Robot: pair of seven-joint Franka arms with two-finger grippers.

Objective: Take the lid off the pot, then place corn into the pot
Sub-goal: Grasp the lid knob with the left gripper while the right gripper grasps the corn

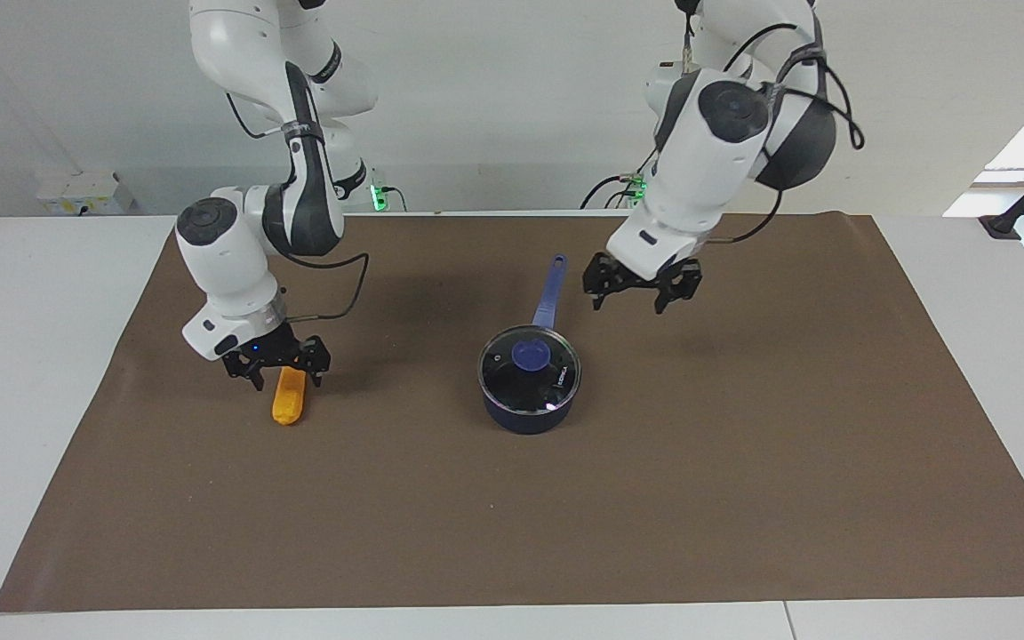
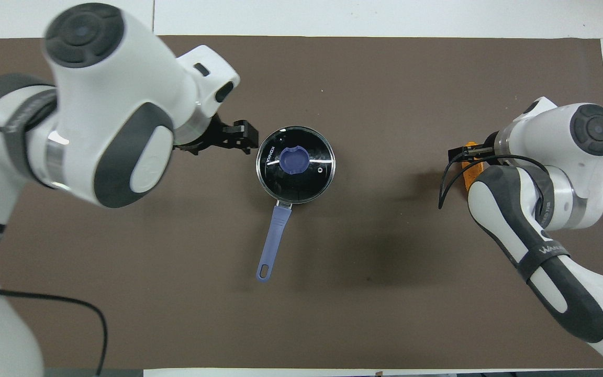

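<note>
**Lid on, corn approached: both grippers poised**

The pot (image 1: 527, 396) is seen just below the centre of the facing view, on the brown mat (image 1: 743, 498), with its handle (image 1: 548, 292) pointing up the frame toward the robots. The lid (image 1: 529, 368) is seated squarely on the rim, its blue knob (image 1: 531, 356) centred, so the first step is judged not yet done.

The left gripper (image 1: 643, 292) is held in the air, up and to the right of the pot and beside the handle's end; its fingers are spread and nothing is held. It appears placed there to descend on the knob.

At centre left of the facing view, the right gripper (image 1: 279, 366) is lowered over the upper end of the corn (image 1: 289, 397), which lies on the mat toward the right arm's end of the table. The fingers are parted to either side of the cob; whether it is touched cannot be told. This is judged to be preparation for a grasp.
</note>
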